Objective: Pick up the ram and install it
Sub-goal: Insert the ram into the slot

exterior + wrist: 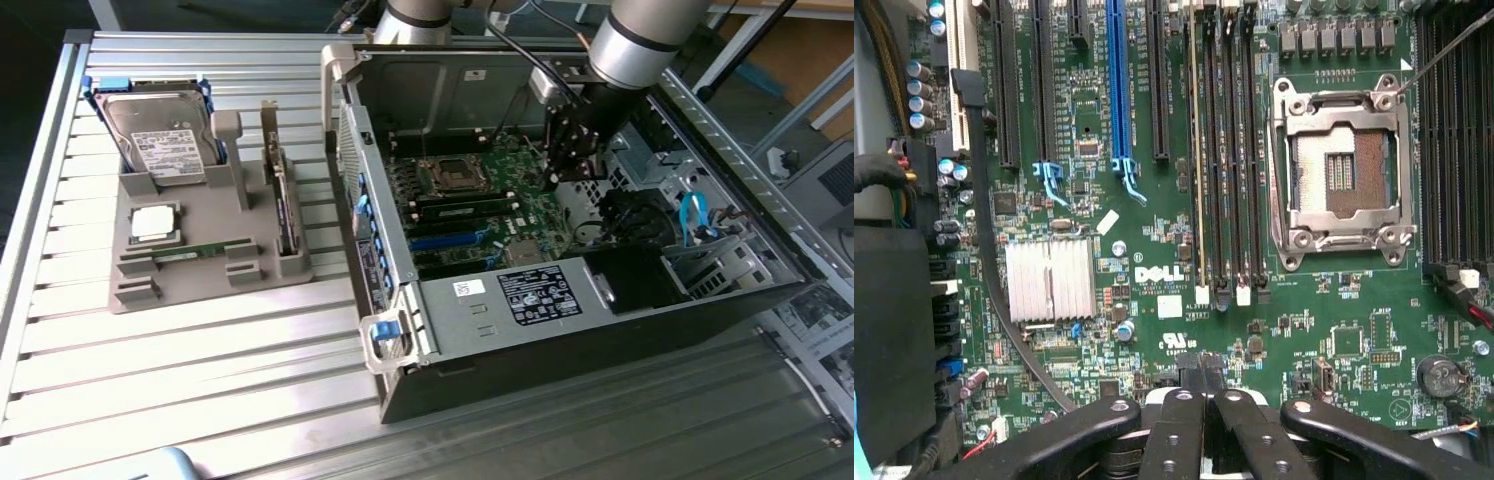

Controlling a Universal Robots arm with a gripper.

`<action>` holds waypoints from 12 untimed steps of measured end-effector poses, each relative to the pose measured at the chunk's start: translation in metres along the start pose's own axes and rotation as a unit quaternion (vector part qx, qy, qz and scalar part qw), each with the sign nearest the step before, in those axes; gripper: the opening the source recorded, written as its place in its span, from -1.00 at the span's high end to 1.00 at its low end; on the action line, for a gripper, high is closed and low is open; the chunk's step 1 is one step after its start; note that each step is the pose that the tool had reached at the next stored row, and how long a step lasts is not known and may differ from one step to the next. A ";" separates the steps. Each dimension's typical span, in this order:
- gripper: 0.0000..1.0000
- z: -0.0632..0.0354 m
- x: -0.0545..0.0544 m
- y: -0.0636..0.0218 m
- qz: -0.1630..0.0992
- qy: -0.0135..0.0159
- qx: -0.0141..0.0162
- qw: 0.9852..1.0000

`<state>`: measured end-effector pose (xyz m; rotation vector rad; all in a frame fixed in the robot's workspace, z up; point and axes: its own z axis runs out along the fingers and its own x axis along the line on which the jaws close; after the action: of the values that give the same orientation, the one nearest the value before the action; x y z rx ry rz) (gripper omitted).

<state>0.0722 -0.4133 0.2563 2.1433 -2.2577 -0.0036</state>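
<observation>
My gripper [571, 172] hangs inside the open computer case [441, 330], over the green motherboard [1154, 330]. Its black fingers [1189, 400] are pressed together with nothing between them, just off the near end of the row of memory slots [1229, 150]. One slot in that row seems to hold a thin stick with a yellowish edge [1197, 150]. On the exterior view's left, a ram stick [282, 205] stands on edge in the grey holder [187, 285]. The holder's front slot is empty.
The holder also carries a silver hard drive [160, 145] and a square processor chip [154, 222]. On the board are an empty processor socket [1344, 175], a silver heatsink [1049, 280] and a black cable [984, 250]. The case walls close in around the arm.
</observation>
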 end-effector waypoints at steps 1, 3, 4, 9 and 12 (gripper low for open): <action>0.79 0.0001 0.000 0.0017 0.000 0.000 0.000 1.000; 0.79 0.0002 -0.002 0.0056 -0.001 0.000 0.000 1.000; 0.79 0.0002 -0.003 0.0067 -0.001 0.000 0.000 1.000; 0.79 0.0002 -0.007 0.0086 -0.009 0.002 0.000 1.000; 0.79 0.0002 -0.007 0.0118 -0.021 0.003 0.001 1.000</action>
<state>0.0607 -0.4061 0.2562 2.1885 -2.2094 0.0032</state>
